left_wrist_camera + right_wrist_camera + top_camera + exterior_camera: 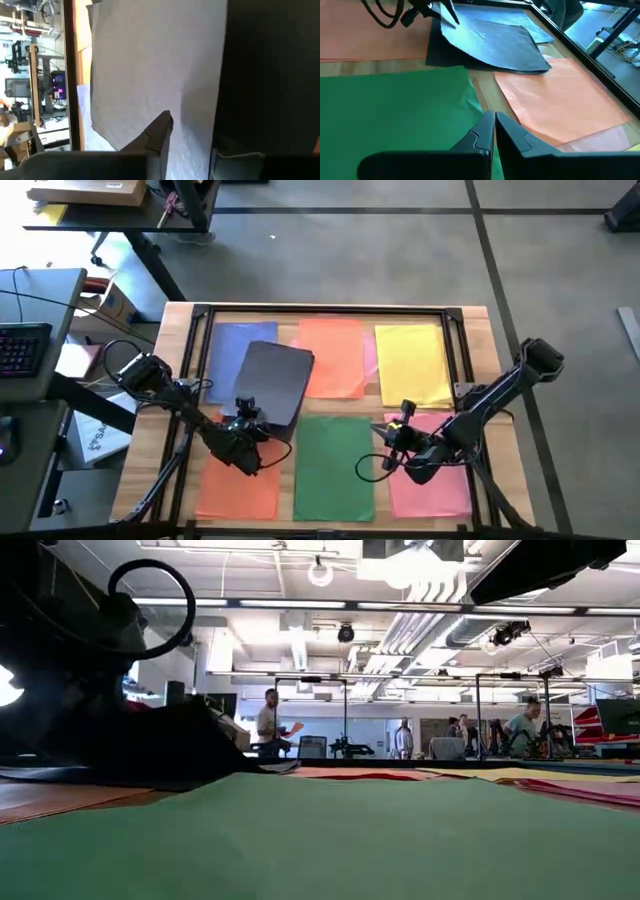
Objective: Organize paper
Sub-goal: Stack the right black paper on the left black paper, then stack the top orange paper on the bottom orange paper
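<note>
Black jointed arms, looping black cables

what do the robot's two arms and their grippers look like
Both arms are dark, nearly black, built of slim jointed links with boxy housings. The left gripper trails looping black cables. The right gripper has a small yellow and red marking by its wrist and a black cable loop beside it. Each gripper ends in two dark, wedge-shaped tapering fingers.
</note>
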You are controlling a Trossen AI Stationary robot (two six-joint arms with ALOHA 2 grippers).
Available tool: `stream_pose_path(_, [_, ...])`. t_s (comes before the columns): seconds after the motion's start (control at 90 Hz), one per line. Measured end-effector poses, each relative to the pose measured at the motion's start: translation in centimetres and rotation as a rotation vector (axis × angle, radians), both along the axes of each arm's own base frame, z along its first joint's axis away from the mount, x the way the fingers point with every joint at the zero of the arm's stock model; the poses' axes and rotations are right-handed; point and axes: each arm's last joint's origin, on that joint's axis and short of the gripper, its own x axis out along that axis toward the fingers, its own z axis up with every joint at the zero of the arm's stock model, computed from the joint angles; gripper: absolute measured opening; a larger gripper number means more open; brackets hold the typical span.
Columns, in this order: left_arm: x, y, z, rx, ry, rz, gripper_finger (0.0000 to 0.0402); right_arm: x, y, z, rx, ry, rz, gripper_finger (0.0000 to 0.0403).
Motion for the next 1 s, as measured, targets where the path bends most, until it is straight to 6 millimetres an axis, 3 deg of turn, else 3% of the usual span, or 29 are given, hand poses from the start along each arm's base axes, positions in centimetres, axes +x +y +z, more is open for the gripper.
stream_pose_path(0.433, [1.4, -0.8, 1.2, -0.072, 0.110, -0.072, 0.0195, 0.0, 0.0, 0.0, -0.003, -0.003, -0.003, 0.0000])
stream_pose_path(0.722, [2.0, -1.4, 2.8, -0.143, 0.170, -0.040, 0.0204, 0.0, 0.0, 0.0, -0.005, -0.001, -0.002, 0.0000])
stream_pose_path(1.0, [2.5, -2.2, 3.7, -0.352, 0.068, 0.184, 0.0204, 0.9, -0.6, -1.3, 0.014, 0.074, -0.011, 0.0001])
